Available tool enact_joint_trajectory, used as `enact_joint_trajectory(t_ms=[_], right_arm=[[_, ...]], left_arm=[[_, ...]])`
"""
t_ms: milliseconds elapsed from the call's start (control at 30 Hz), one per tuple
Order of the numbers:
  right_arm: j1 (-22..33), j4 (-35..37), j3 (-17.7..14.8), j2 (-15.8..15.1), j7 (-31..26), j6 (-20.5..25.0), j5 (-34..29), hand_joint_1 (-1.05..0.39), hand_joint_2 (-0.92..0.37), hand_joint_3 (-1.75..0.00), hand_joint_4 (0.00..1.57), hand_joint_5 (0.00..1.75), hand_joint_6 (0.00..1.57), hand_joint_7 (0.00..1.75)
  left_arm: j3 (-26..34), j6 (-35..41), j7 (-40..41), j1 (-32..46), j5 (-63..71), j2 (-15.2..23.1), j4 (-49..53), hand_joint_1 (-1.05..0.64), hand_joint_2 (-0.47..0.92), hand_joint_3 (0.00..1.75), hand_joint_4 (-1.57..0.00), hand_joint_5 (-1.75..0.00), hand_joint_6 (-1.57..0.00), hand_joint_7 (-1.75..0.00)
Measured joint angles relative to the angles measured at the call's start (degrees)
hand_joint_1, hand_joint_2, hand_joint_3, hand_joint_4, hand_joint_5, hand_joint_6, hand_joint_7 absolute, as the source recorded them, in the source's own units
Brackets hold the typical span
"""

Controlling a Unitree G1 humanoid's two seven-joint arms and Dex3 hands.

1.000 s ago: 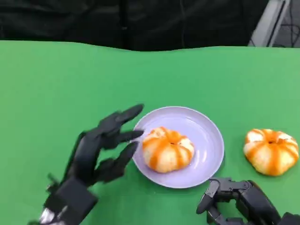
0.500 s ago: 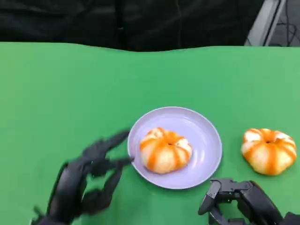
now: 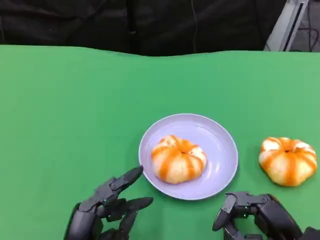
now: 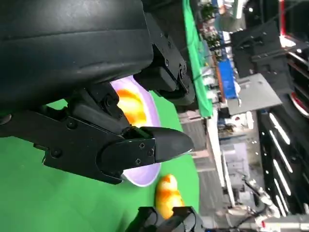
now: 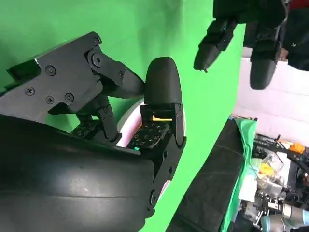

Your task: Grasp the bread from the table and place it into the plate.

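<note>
A: What sits on the worktop (image 3: pixel 60 110)?

B: A flat green cloth covers it, smooth and matte. Near the middle lies a round, shallow plate (image 3: pixel 220 150), pale lilac with a smooth, slightly glossy surface. One bread (image 3: pixel 178 159) rests in the plate, left of its centre: a round, domed bun, lobed like a pumpkin, pale crust with orange stripes running from a dimple on top. A second bread (image 3: pixel 288 160) of the same shape lies on the cloth to the right, well apart from the plate.

A: Which way do they point?

B: Each sits dome up, dimple facing upward. They are round, so no long axis can be told.

A: And the hands?

B: The left hand (image 3: pixel 107 210) is black hard plastic, its fingers spread apart and holding nothing, one fingertip just beside the plate's near-left rim. The right hand (image 3: pixel 252 215) sits below the plate's near-right edge, fingers curled inward with nothing visible in them.

A: Anything hard to see?

B: Both hands are cut off by the lower edge of the head view. In the wrist views the black shells hide most of the plate and bread.
</note>
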Motion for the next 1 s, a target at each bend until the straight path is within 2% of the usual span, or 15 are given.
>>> enact_joint_trajectory(t_ms=[100,233,433,567,600,633,667,700,733,767,800,833,867,900,1000], right_arm=[[0.03,-0.13,0.0,0.0,0.05,0.07,0.01,-0.14,-0.6,-0.98,0.82,1.48,0.85,1.17],[0.06,-0.39,-0.02,0.0,0.38,0.2,0.28,-0.14,-0.6,-0.98,0.82,1.48,0.85,1.18],[0.21,-0.89,-0.05,-0.02,0.55,0.34,0.56,-0.14,-0.59,-0.99,0.83,1.47,0.86,1.18],[0.3,-1.31,-0.06,-0.04,0.64,0.62,0.87,-0.14,-0.6,-0.99,0.82,1.47,0.85,1.17],[0.47,-1.55,-0.05,-0.08,0.66,0.63,0.87,-0.14,-0.6,-0.99,0.82,1.47,0.85,1.17],[0.77,-2.03,-0.05,-0.18,0.68,0.64,0.87,-0.14,-0.6,-0.99,0.82,1.47,0.85,1.17],[1.05,-2.44,-0.05,-0.3,0.73,0.64,0.87,-0.14,-0.6,-0.98,0.81,1.47,0.85,1.17],[1.37,-2.77,-0.05,-0.43,0.92,0.64,1.02,-0.13,-0.6,-0.98,0.81,1.47,0.85,1.18],[1.77,-3.13,-0.05,-0.53,1.22,0.65,1.23,-0.13,-0.6,-0.98,0.81,1.47,0.85,1.18],[2.13,-3.44,-0.05,-0.57,1.47,0.65,1.46,-0.13,-0.6,-0.98,0.81,1.47,0.85,1.18],[2.45,-3.73,-0.05,-0.6,1.74,0.68,1.87,-0.13,-0.6,-0.98,0.81,1.47,0.84,1.18],[2.77,-4.1,-0.05,-0.69,1.94,0.71,2.06,-0.13,-0.6,-0.98,0.81,1.47,0.84,1.18],[3.0,-4.45,-0.05,-0.8,2.16,0.74,2.14,-0.13,-0.6,-0.98,0.81,1.47,0.84,1.18],[3.11,-4.65,-0.05,-0.84,2.3,0.75,2.17,-0.13,-0.6,-0.98,0.81,1.47,0.84,1.18],[4.36,-6.65,-0.04,-1.16,2.75,1.27,2.4,-0.13,-0.6,-0.98,0.81,1.46,0.85,1.19]], left_arm=[[0.5,0.04,-0.71,-0.86,-0.36,0.02,1.54,-0.07,0.92,0.29,-0.96,0.0,-0.67,-0.02],[1.87,-0.03,-0.34,-2.26,1.37,0.19,2.98,-0.08,0.92,0.37,-1.04,-0.03,-0.78,-0.05],[2.99,-0.03,1.08,-2.54,4.55,0.46,3.21,-0.11,0.92,0.37,-1.08,-0.04,-0.85,-0.06],[3.36,-0.03,1.27,-2.88,4.67,0.49,3.21,-0.08,0.92,0.39,-1.25,-0.1,-1.14,-0.12],[3.32,-0.03,1.26,-2.88,4.62,0.48,3.21,-0.07,0.92,0.42,-1.25,-0.22,-1.24,-0.1],[3.21,-0.03,1.24,-2.88,4.59,0.44,3.21,-0.07,0.92,0.43,-1.18,-0.41,-1.28,-0.07],[3.05,-0.04,1.23,-2.88,4.58,0.39,3.21,-0.07,0.9,0.49,-1.02,-0.82,-1.33,-0.09],[2.79,-0.08,1.22,-2.89,4.58,0.29,3.23,-0.07,0.88,0.52,-0.95,-1.01,-1.35,-0.11],[2.6,-0.29,1.16,-2.9,4.58,0.14,3.38,-0.07,0.87,0.54,-0.9,-1.1,-1.35,-0.13],[2.43,-0.58,1.01,-2.91,4.58,0.01,3.57,-0.07,0.79,0.69,-0.82,-1.34,-1.23,-0.48],[2.23,-0.9,0.93,-2.92,4.58,-0.13,3.76,-0.07,0.74,0.78,-0.8,-1.42,-1.07,-0.83],[2.03,-1.14,0.85,-2.92,4.54,-0.24,3.89,-0.07,0.71,0.83,-0.78,-1.47,-0.98,-1.03],[1.83,-1.25,0.72,-2.92,4.49,-0.31,3.99,-0.07,0.7,0.86,-0.77,-1.49,-0.93,-1.13],[1.67,-1.38,0.53,-2.92,4.46,-0.34,4.08,-0.09,0.64,0.97,-0.75,-1.62,-0.85,-1.32],[0.93,-1.79,0.38,-2.85,4.48,-0.71,4.1,-0.1,0.56,1.1,-0.72,-1.73,-0.78,-1.48]])
